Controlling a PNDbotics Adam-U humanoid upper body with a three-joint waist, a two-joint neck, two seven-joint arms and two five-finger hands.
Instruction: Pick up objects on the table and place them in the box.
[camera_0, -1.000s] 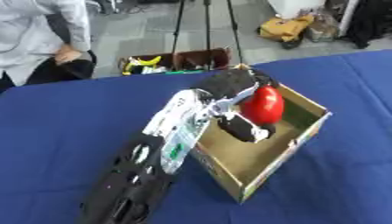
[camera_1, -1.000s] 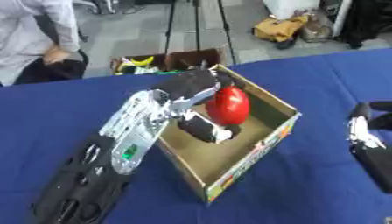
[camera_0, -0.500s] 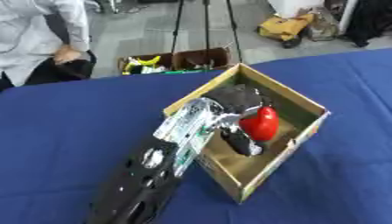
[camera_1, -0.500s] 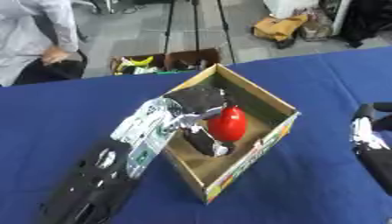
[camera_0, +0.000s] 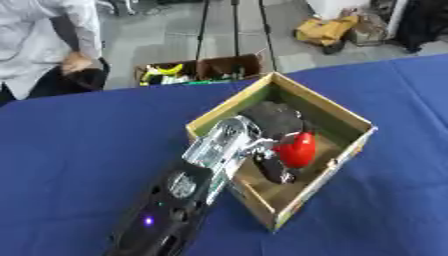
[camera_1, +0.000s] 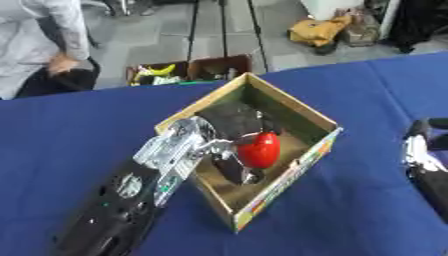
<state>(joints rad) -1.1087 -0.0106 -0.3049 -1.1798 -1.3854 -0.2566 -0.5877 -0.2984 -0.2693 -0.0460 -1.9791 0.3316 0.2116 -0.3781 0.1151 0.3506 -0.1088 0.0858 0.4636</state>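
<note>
Your left hand (camera_0: 278, 131) reaches over the near-left wall of the cardboard box (camera_0: 350, 150) and sits inside it, fingers curled around a red rounded object (camera_0: 296, 149). That object hangs within the box, just above its brown floor, close to the middle. The box stands open-topped on the blue desk (camera_0: 79, 150), turned so one corner points toward you. Your right hand (camera_1: 425, 159) shows only at the right edge of the right eye view, resting over the desk well apart from the box; whether its fingers are open or clenched, you cannot tell.
</note>
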